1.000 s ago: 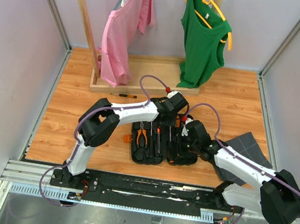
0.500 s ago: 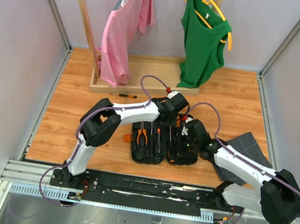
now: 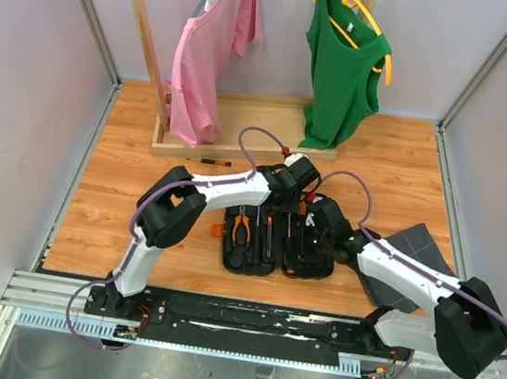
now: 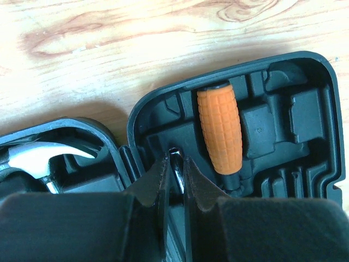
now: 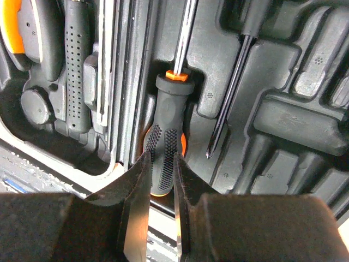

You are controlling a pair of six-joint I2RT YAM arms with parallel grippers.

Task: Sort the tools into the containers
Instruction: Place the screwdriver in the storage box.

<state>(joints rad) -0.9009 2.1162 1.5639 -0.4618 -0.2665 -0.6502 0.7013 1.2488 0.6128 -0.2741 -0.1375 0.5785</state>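
Below both wrists in the top view I log one tool case, open, two halves, with one orange-handled pliers in its left half. Left wrist view: left gripper pinched nearly shut on one thin bright shaft, one ribbed orange handle just right of the jaws, one hammer head to their left. Right wrist view: right gripper clamped on one black-and-orange screwdriver, a second thin driver just right; I would lower handle and shaft level together to seat it.
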